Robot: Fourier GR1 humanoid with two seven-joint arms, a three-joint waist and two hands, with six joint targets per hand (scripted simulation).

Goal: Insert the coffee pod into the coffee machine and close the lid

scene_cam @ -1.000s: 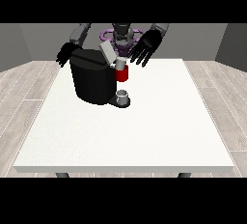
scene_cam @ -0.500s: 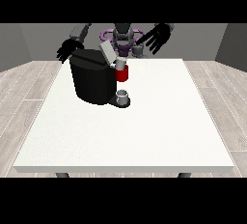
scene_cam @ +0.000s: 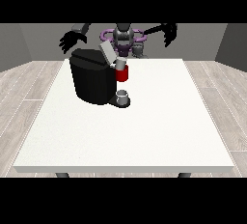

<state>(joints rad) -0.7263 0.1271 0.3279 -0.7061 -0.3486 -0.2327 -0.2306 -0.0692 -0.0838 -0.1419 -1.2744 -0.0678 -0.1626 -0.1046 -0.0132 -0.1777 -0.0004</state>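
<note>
Matt black plastic coffee machine on smooth white table.

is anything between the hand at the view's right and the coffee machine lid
Nothing visible. The hand at the view's right is raised off to the side, apart from the coffee machine; only open air lies between it and the tilted-up lid.
</note>
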